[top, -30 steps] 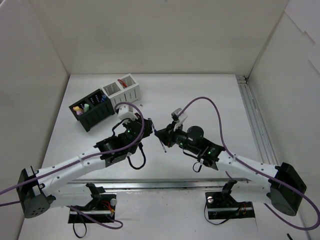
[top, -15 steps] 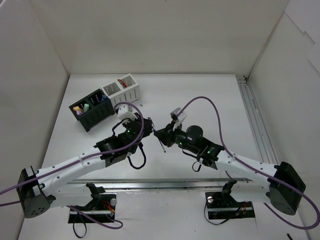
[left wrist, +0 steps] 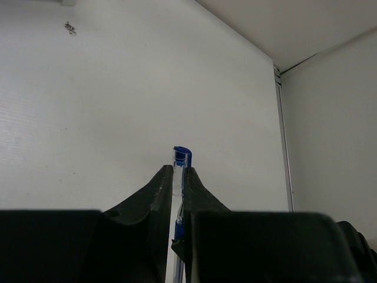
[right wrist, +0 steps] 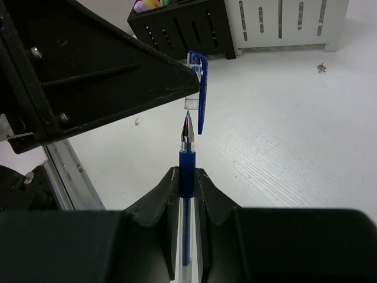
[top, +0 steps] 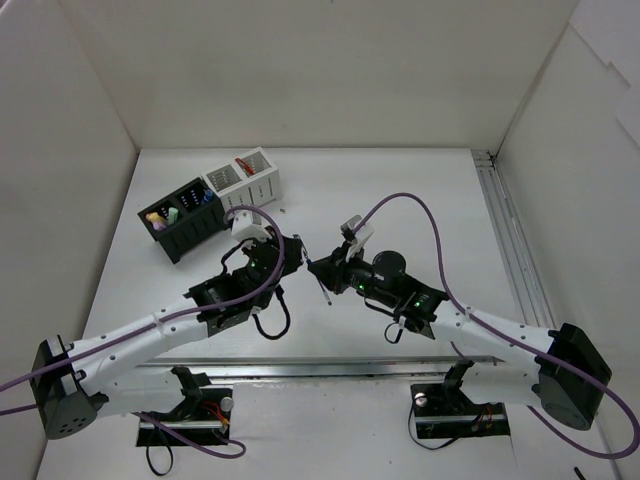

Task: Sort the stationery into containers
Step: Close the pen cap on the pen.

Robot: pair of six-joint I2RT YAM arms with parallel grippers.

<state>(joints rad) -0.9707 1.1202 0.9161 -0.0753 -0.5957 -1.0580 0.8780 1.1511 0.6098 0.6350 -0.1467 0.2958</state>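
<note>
A clear-blue pen (right wrist: 187, 154) points tip-first away from my right gripper (right wrist: 187, 171), which is shut on its blue grip. Its clear cap with a blue clip (right wrist: 199, 88) hangs just beyond the bare tip, pinched by my left gripper (left wrist: 178, 168), which is shut on the cap (left wrist: 181, 156). From above, both grippers meet mid-table, left (top: 297, 256) and right (top: 320, 268), with the pen (top: 324, 288) between them. The black container (top: 185, 220) holds coloured highlighters. The white mesh container (top: 245, 180) stands beside it at the back left, with something red in it.
Both containers, black (right wrist: 182, 23) and white (right wrist: 288, 23), sit behind the cap in the right wrist view. A small dark speck (top: 282, 210) lies near the white one. Metal rails run along the right wall (top: 510, 250) and the front edge (top: 330, 368).
My left gripper has edged slightly up. The right gripper has barely shifted.
</note>
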